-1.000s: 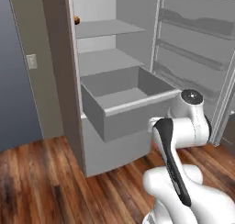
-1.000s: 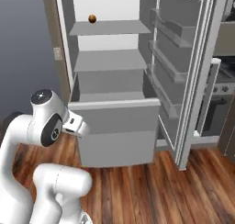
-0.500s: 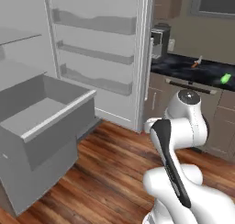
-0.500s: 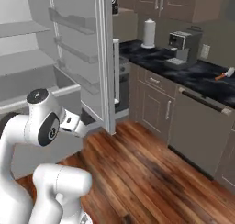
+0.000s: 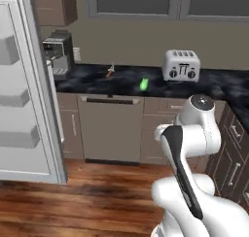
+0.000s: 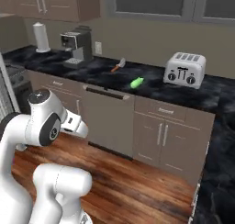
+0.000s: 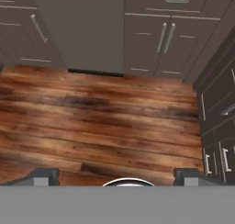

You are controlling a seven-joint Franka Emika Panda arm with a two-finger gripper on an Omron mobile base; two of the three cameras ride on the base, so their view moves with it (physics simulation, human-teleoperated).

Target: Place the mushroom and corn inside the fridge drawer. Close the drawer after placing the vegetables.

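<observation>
A small green elongated thing, probably the corn [image 5: 144, 84] [image 6: 136, 82], lies on the black counter [image 5: 126, 80] left of the toaster. A small orange-and-pale thing, possibly the mushroom [image 5: 110, 73] [image 6: 118, 64], lies further back to its left; it is too small to be sure. The fridge drawer is out of view. My gripper [image 7: 117, 176] is open with nothing between its fingertips [image 7: 42, 175]. It hangs over the wooden floor [image 7: 105, 122], well short of the counter. The arm is folded close to the base.
The open fridge door [image 5: 26, 95] with its shelves stands at the left. A coffee machine [image 5: 58, 54] [image 6: 75, 42], a toaster [image 5: 181, 65] [image 6: 185, 69] and a paper towel roll [image 6: 41, 37] stand on the counter. A dishwasher front [image 7: 78, 30] and cabinets line the floor.
The base has turned right, so the whole picture has swung from the open fridge and its drawer to the kitchen counter. The gripper stays open and empty.
</observation>
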